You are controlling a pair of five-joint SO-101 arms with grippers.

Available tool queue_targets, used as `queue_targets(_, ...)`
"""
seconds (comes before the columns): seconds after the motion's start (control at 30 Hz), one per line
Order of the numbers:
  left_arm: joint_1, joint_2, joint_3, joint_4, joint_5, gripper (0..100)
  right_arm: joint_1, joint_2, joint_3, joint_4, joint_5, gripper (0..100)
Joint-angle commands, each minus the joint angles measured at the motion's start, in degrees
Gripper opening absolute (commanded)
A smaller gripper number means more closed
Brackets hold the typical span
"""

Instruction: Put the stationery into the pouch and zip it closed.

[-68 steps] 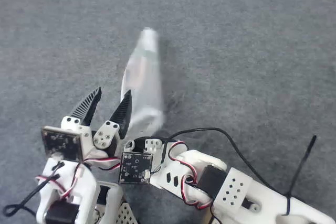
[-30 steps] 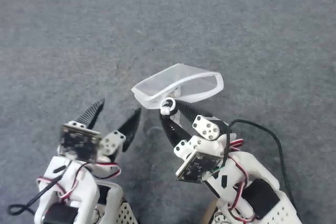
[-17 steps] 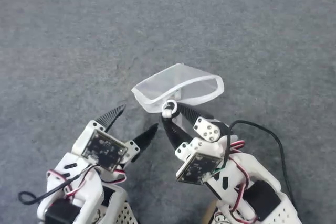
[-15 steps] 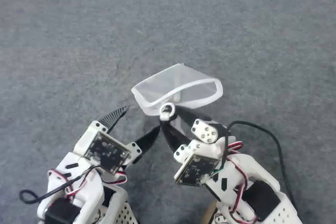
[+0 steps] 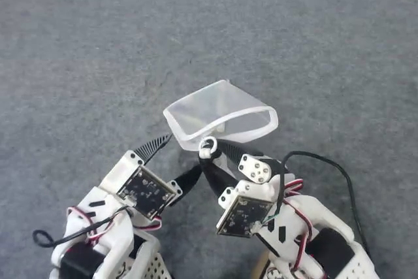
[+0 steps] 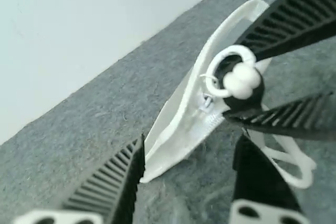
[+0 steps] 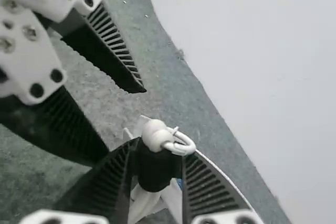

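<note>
I had the pouch [image 5: 225, 104] hanging above the table [image 5: 326, 63], on the far side of both arms. Its zip pull [image 5: 208, 144] sat at the pouch's near edge, between my right gripper's [image 5: 210, 155] jaws. My left gripper [image 5: 175, 159] stood just left of that, apart from the pouch.

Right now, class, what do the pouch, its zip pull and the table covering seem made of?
The pouch looks like thin translucent white plastic or fine mesh; grey shows through. The zip pull: a glossy white ring and bead, likely plastic or coated metal. The table covering seems grey felt or short carpet: matte, fuzzy.
</note>
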Motion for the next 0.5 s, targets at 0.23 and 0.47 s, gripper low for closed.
queue_targets(0.23, 5.5, -0.4, 2.9, -4.4, -0.7, 22, -6.1, -1.4, -4.7, 2.2, 0.7, 0.6)
queue_targets(0.47, 5.5, -0.4, 6.1, -6.2, -0.7, 22, -6.1, -3.2, -5.1, 2.4, 0.4, 0.6)
